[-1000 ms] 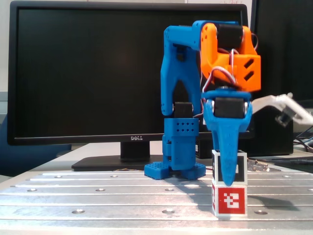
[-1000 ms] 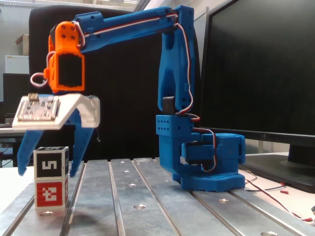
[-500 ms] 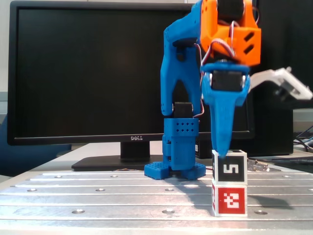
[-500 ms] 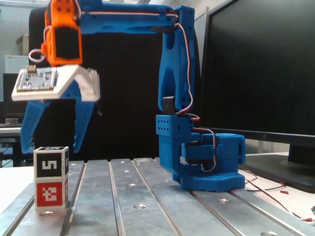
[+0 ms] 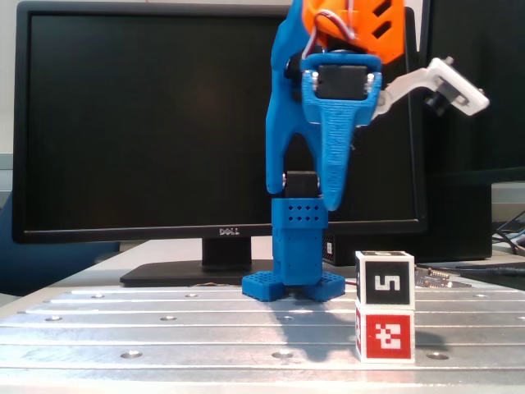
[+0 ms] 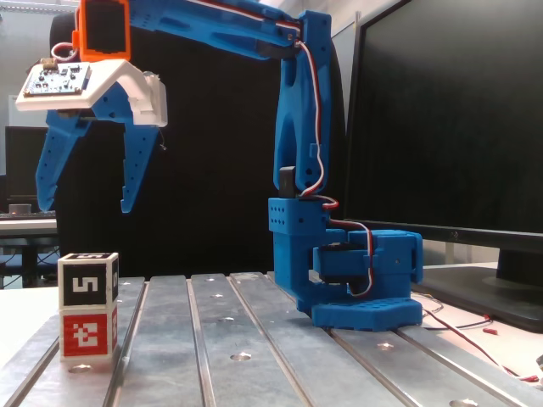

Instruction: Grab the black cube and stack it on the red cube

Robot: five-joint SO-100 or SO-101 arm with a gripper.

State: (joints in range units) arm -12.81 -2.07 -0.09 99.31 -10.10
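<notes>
The black cube (image 5: 384,283) sits squarely on top of the red cube (image 5: 385,334), and we see the same stack in both fixed views, with the black cube (image 6: 87,278) resting flush on the red cube (image 6: 86,331) and their edges roughly lined up. The stack stands near the front edge of the slotted metal tabletop (image 5: 180,324), toward the right in one fixed view and at the far left of the tabletop (image 6: 254,339) in the other. No containers show in either view. We see the end effector (image 6: 82,202) hanging in the air well above the stack, touching neither cube; its two blue fingers (image 6: 136,170) point downward and are spread apart with nothing between them. In the head-on fixed view the end effector (image 5: 333,197) appears as a single tapering blue wedge, up and to the left of the cubes. The blue arm (image 6: 293,119) rises from its base (image 6: 361,284) at the back of the tabletop and reaches forward, with the orange wrist part (image 6: 100,30) partly cut off by the top edge. A white camera mount (image 6: 89,85) with a circuit board juts from the wrist. A dark monitor (image 5: 139,123) stands behind the arm.
</notes>
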